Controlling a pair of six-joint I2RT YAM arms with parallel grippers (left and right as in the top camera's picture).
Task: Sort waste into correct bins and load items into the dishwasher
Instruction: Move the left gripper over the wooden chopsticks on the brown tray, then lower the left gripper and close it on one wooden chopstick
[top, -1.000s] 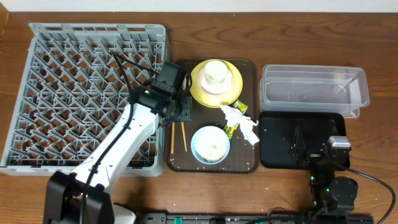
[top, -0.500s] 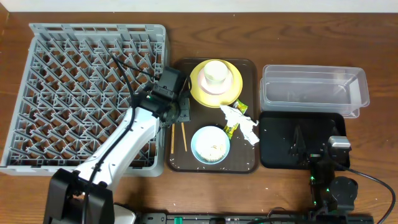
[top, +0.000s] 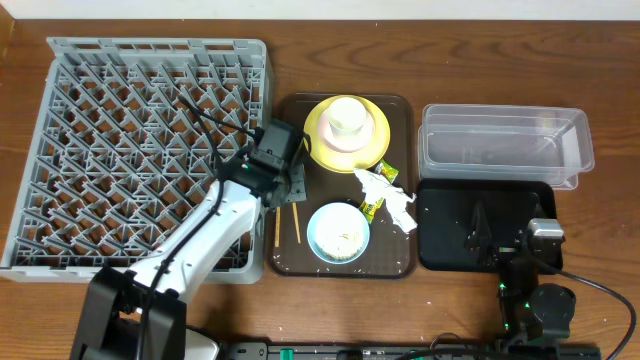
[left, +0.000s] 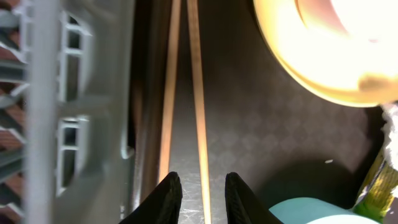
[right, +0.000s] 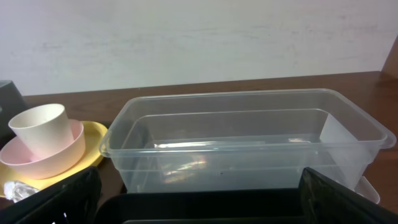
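Jaws narrowly parted, the left gripper (left: 204, 200) is being set astride one of the wooden chopsticks (left: 198, 93), lying along the left edge of the brown serving tray (top: 395, 255), centre frame. It is being brought closer than a second ago; a pickup for the grey dish rack (top: 100, 120), upper left, is likely being readied.

There is one dish rack (top: 100, 150), one clear tub (top: 505, 145), one black tray (top: 445, 215) and one brown tray (top: 392, 256). There is also one yellow plate (top: 376, 150), one pink bowl (right: 43, 160), one cup (right: 40, 127), one blue bowl (top: 314, 230), two chopsticks (left: 198, 106), one napkin (top: 392, 200) and one wrapper (top: 386, 171).
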